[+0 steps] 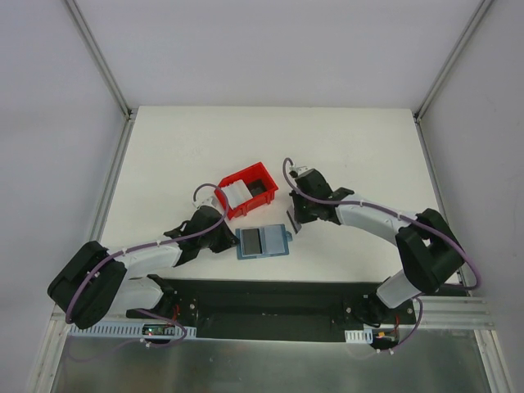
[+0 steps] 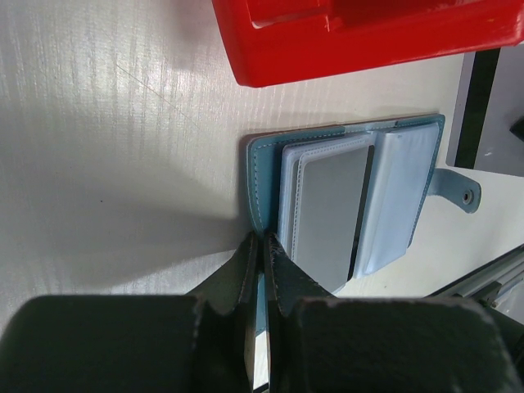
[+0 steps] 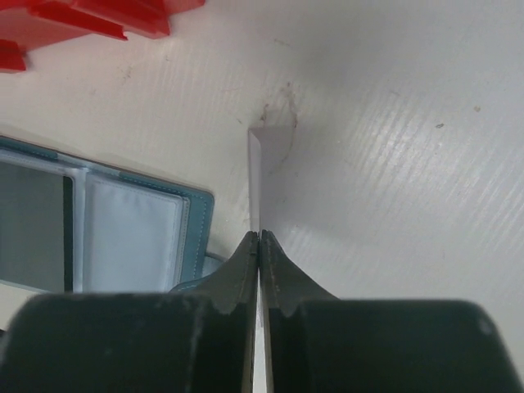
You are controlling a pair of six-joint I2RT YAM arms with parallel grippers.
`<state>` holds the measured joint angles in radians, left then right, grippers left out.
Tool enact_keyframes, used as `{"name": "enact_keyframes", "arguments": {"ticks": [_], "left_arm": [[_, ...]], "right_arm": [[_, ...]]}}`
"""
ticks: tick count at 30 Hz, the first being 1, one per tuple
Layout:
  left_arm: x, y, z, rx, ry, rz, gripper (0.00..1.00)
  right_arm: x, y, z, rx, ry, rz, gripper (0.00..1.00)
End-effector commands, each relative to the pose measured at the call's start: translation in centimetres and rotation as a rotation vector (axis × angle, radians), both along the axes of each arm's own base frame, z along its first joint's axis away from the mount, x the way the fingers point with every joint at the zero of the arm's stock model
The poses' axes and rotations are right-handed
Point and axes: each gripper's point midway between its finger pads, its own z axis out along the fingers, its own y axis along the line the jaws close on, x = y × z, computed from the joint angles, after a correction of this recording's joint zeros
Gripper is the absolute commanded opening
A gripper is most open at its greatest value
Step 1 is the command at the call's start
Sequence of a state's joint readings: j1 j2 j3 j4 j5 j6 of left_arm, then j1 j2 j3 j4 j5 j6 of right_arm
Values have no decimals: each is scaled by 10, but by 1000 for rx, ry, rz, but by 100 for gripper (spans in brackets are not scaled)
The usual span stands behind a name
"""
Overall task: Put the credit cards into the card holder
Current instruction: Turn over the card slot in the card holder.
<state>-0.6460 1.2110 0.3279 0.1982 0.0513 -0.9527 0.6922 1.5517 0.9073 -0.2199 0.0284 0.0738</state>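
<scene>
The card holder is a teal-blue wallet lying open on the table just in front of the red bin. In the left wrist view the card holder shows clear pockets, one holding a grey card. My left gripper is shut on the wallet's left cover edge. My right gripper is shut on a thin white credit card, seen edge-on, just right of the wallet and its clasp tab. More white cards stand in the red bin.
The red plastic bin stands just behind the wallet and shows in both wrist views, left and right. A black base plate runs along the table's near edge. White walls enclose the table.
</scene>
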Motion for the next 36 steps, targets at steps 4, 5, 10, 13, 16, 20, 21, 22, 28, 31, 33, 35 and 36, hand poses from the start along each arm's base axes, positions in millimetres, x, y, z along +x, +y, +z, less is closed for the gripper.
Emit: {"name": "enact_keyframes", "arguments": {"ticks": [4, 5, 10, 13, 16, 20, 21, 22, 28, 31, 33, 35, 36], "left_arm": [[-21, 23, -27, 113, 102, -11, 0], [-21, 22, -26, 111, 100, -11, 0], [-22, 23, -27, 116, 100, -14, 0], [-22, 23, -27, 114, 103, -15, 0], [-22, 22, -27, 113, 104, -13, 0], [-21, 22, -27, 112, 101, -12, 0], [-21, 23, -27, 113, 100, -9, 0], [-21, 22, -26, 111, 100, -11, 0], [-22, 23, -27, 115, 103, -11, 0], [-22, 22, -27, 114, 103, -12, 0], [-22, 23, -28, 115, 104, -12, 0], [-22, 23, -28, 115, 104, -12, 0], [-22, 23, -28, 114, 105, -10, 0]], "right_arm": [[-10, 12, 6, -19, -3, 41, 3], [-13, 13, 5, -29, -7, 46, 3], [-29, 13, 4, -59, -14, 43, 3], [-33, 15, 2, -49, -11, 53, 4], [-35, 17, 1, -51, -5, 59, 6], [-31, 17, -1, -78, -6, 65, 8], [-31, 18, -2, -82, -3, 70, 8], [-30, 19, -3, -84, -2, 75, 9], [-23, 25, 0, -84, -12, 83, 16], [-18, 29, 4, -83, -23, 87, 15], [-14, 32, 6, -82, -30, 89, 18], [-10, 33, 8, -84, -36, 91, 20], [-8, 35, 8, -83, -35, 94, 20]]}}
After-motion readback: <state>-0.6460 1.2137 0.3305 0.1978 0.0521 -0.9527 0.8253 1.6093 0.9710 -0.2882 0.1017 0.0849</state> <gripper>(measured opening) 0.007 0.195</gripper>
